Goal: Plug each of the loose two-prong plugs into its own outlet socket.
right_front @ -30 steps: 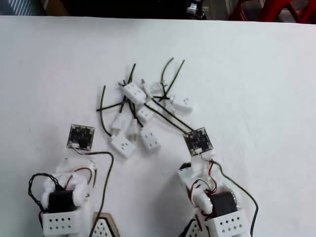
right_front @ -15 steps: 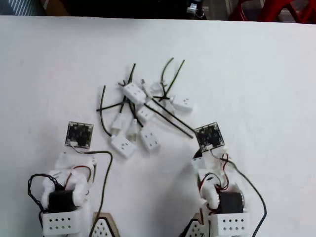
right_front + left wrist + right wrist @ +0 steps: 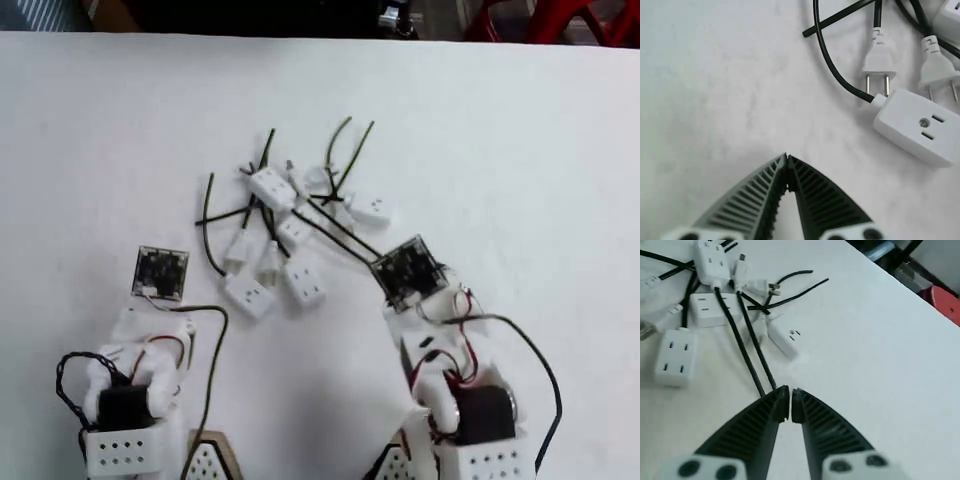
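Up close, left claw tips meet near an unplugged plug.

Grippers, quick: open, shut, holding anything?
Left gripper: shut, holding nothing.
Right gripper: shut, holding nothing.

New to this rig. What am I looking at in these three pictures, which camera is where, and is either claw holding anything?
Two small robot arms sit side by side at a white table. One picture looks down from a fixed camera; the other two come from cameras on the arms' wrists, each showing its own gripper. Mid-table lies a tangle of white outlet blocks, two-prong plugs and black cords. The left gripper is shut over bare table beside a plug; the right gripper is shut near two cord ends. Neither holds anything.
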`<state>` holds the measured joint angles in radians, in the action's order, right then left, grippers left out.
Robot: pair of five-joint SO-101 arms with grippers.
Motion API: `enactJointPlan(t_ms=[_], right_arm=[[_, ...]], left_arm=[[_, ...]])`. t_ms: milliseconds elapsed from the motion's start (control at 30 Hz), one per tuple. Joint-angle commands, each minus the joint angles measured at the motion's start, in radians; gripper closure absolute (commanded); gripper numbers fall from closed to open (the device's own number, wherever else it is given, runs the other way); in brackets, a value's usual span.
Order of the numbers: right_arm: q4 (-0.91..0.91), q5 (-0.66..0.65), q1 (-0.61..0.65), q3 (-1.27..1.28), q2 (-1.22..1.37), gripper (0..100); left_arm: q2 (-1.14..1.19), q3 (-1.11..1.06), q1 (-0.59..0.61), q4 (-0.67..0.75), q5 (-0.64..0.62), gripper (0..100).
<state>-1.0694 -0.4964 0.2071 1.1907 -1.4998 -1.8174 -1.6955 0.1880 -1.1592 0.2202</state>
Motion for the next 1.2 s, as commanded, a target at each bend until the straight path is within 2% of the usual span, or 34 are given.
enactJointPlan(t_ms=[0,200,533,833,1167], right_arm=[[0.008,0.087,0.073,-0.17,0.268,96.0],[0.013,0.19,0.136,-0.371,0.65,79.0],[0.013,0.193,0.208,-0.647,1.129,78.4],[0.013,0.192,0.286,-0.798,1.438,78.4],[0.013,0.187,0.206,-0.99,1.702,78.6]], left_arm=[[-0.005,0.003,-0.004,0.02,0.009,98],[-0.005,0.003,-0.004,0.02,0.009,98],[-0.005,0.003,-0.002,0.02,0.009,98],[-0.005,0.003,-0.002,0.018,0.009,98],[-0.005,0.003,-0.002,0.018,0.009,98]])
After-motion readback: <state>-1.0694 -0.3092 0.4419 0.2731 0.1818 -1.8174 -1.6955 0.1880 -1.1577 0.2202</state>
